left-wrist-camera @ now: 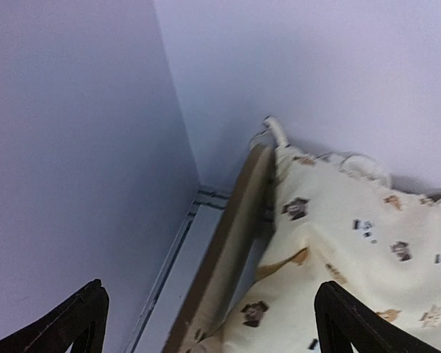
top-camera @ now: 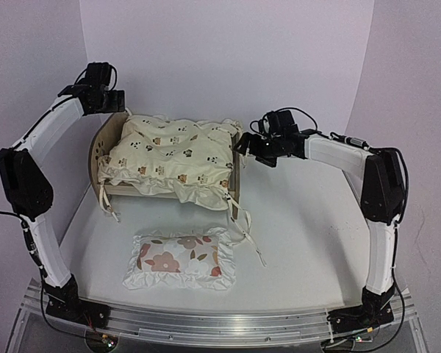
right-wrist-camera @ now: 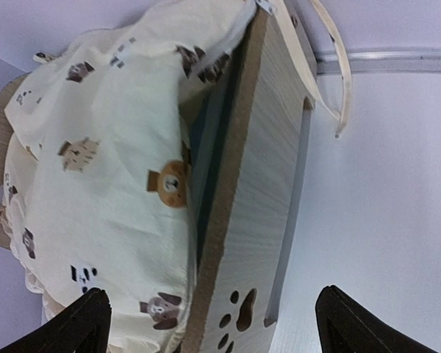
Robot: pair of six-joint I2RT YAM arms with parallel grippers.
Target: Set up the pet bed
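Because the pet bed [top-camera: 136,190] sits at the back left of the table [top-camera: 316,243] with its long axis running left to right, its headboard [top-camera: 99,154] lies near the left pincer [top-camera: 116,103] and its footboard [top-camera: 236,173] just beside the right pincer [top-camera: 245,144], both spread wide and empty.

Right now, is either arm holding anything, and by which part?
Nothing is held. The left gripper hovers at the headboard of the pet bed, the right gripper at its footboard; both sets of jaws stand wide open and empty.
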